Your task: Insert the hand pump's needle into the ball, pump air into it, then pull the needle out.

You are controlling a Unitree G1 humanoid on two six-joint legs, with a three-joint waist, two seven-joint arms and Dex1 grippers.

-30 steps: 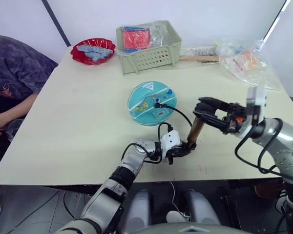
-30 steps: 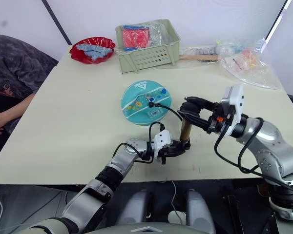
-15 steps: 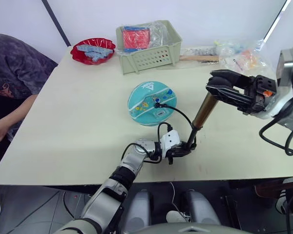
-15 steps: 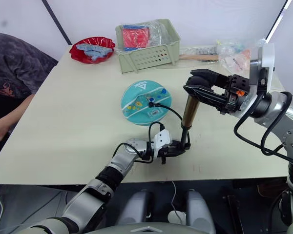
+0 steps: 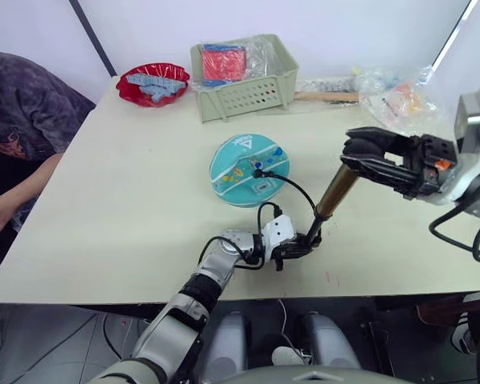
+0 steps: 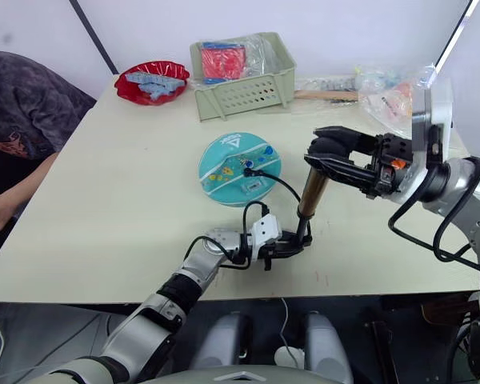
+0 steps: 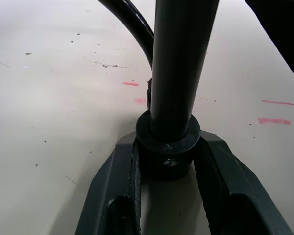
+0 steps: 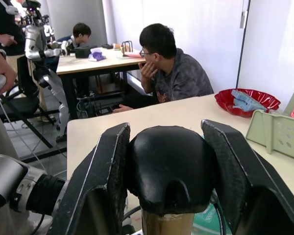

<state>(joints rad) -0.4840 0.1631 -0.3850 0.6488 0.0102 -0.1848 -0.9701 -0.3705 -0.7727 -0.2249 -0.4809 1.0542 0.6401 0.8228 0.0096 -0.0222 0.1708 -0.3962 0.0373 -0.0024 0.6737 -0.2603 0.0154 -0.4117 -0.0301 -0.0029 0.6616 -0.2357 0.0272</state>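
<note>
The teal ball [image 5: 248, 170] lies at mid-table. The needle's black fitting [image 5: 258, 172] sits on top of the ball, and the pin itself is hidden inside. From the fitting a black hose [image 5: 298, 192] loops to the hand pump [image 5: 335, 190], which stands tilted with its thin rod drawn out below the bronze cylinder. My left gripper [image 5: 298, 246] is shut on the pump's black base cap [image 7: 167, 142], which rests on the table. Up at the top, my right gripper [image 5: 368, 154] is shut on the black handle [image 8: 169, 166].
A green basket [image 5: 244, 76] with red packets and a red bowl [image 5: 152, 84] stand at the back. Plastic bags [image 5: 400, 100] and a wooden stick [image 5: 328, 96] lie back right. A seated person [image 5: 16, 120] is at the table's left edge.
My right gripper lifted the handle and cylinder high, drawing the rod out, and has now pushed them a little way back down. The left gripper and ball stay put.
</note>
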